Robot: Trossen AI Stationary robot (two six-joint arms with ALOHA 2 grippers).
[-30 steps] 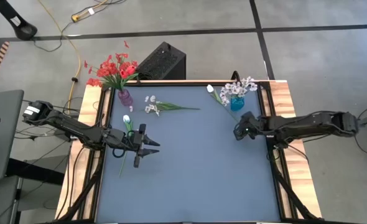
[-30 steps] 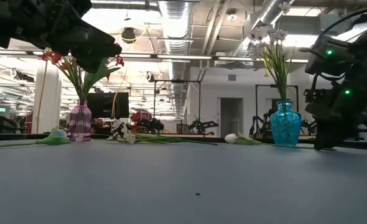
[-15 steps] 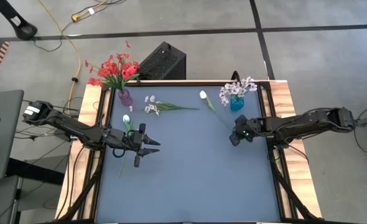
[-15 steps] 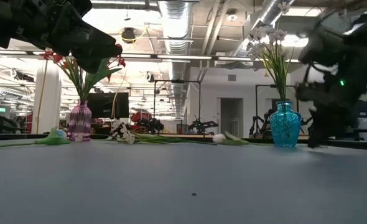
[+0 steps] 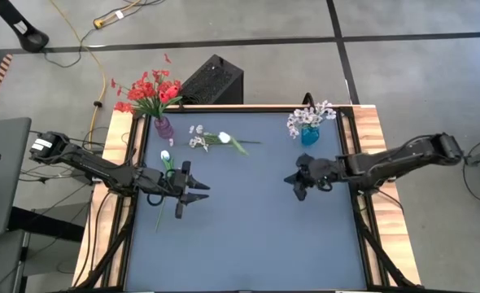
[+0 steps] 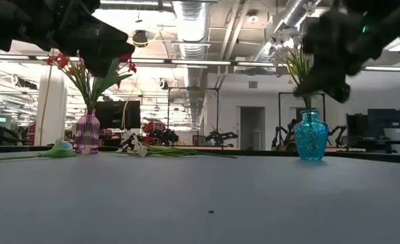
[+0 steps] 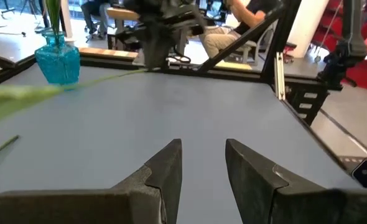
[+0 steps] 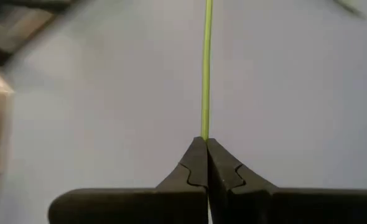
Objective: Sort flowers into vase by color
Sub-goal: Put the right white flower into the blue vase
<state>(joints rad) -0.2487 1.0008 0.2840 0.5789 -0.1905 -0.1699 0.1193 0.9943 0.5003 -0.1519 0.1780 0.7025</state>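
Red blooms already stood in the small purple glass vase [image 5: 164,127] at the table's far left corner, and white blooms in the teal glass vase [image 5: 309,135] at far right, so the sort was well under way. The right gripper [image 5: 295,182], out over the blue mat right of centre, had its fingers [image 8: 193,163] pressed together on a thin green stalk [image 8: 205,68]; that white-bloomed tulip stem [image 5: 224,138] ran off toward the far left, its head above or beside the loose cluster of small white blossoms [image 5: 198,137] near the purple vase; I could not tell whether it touched the mat. The left gripper [image 5: 193,189] waited at mid-left, fingers [image 7: 165,170] apart and holding nothing, beside a pale tulip [image 5: 166,156] on the mat. Judged left to do: the held stem, the white cluster and the pale tulip
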